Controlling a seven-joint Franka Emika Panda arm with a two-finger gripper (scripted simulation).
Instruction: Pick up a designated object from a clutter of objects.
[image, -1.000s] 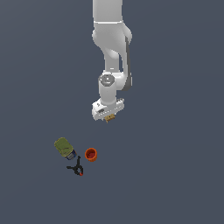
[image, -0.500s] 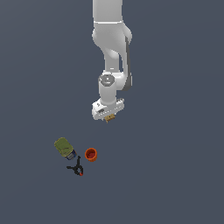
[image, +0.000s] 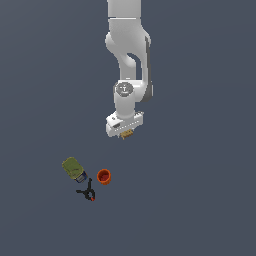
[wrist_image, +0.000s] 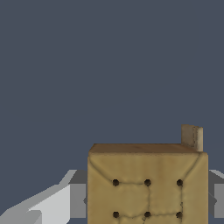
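Observation:
My gripper hangs well above the floor and is shut on the tan dotted block, which fills the space between the fingers in the wrist view. In the exterior view only a small tan bit of the block shows under the hand. The rest of the clutter lies on the floor to the exterior view's lower left: an olive-green can, a small orange cup and a black clamp with red tips.
The floor is a plain dark grey surface. The can, cup and clamp sit close together, apart from the gripper.

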